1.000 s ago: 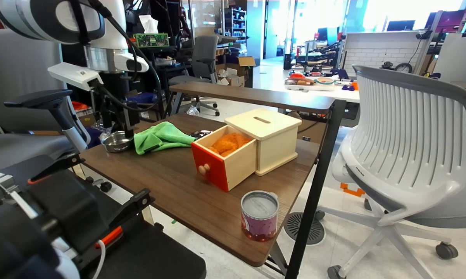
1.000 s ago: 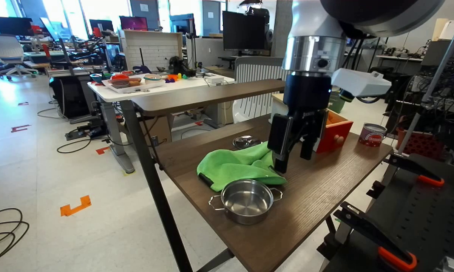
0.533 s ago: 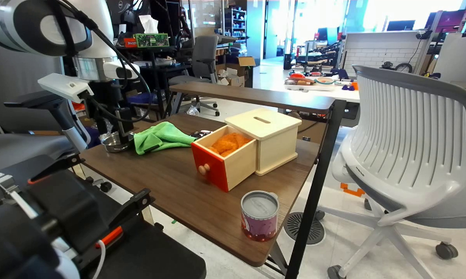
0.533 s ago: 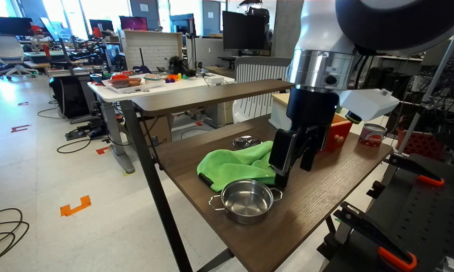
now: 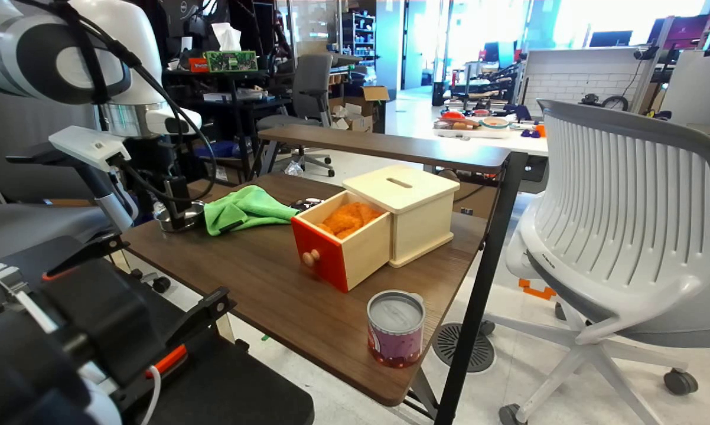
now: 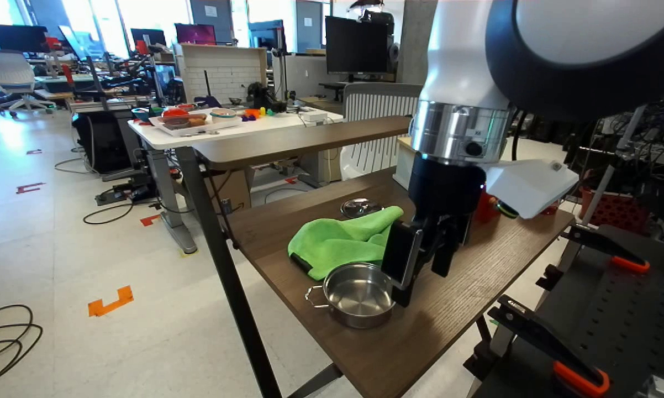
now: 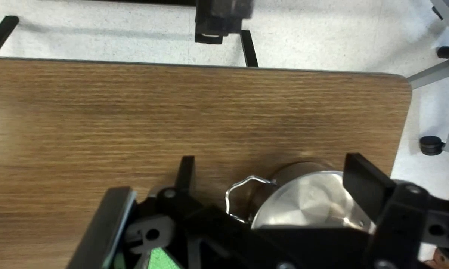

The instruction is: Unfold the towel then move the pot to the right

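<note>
While poised near round steel pot (image 6: 358,296), with black two-fingered tool (image 7: 270,160) spread wide, empty, crumpled green towel (image 6: 337,243) just beside pot.

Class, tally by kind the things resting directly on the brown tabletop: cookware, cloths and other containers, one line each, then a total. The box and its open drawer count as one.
Cookware: 2 (pot, lid)
Cloths: 1 (towel)
Other containers: 2 (box, can)
Total: 5
</note>
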You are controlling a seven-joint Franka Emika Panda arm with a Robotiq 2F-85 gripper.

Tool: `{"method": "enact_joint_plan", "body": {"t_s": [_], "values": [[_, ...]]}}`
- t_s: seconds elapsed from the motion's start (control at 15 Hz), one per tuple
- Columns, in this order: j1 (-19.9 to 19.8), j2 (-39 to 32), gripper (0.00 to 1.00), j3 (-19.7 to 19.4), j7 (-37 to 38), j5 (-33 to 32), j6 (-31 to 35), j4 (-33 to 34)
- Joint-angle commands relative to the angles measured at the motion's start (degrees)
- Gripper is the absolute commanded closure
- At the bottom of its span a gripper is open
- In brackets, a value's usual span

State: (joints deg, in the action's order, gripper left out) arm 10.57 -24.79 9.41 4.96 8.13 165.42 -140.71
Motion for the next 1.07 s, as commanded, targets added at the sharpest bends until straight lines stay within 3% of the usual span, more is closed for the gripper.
{"method": "enact_joint_plan", "body": {"t_s": [0.0,1.0], "values": [[1.19,-2.36,0.00,-0.05,2.82,-0.12,2.44,1.53],[1.46,-5.23,0.00,-0.73,3.97,-0.85,1.64,6.50]]}}
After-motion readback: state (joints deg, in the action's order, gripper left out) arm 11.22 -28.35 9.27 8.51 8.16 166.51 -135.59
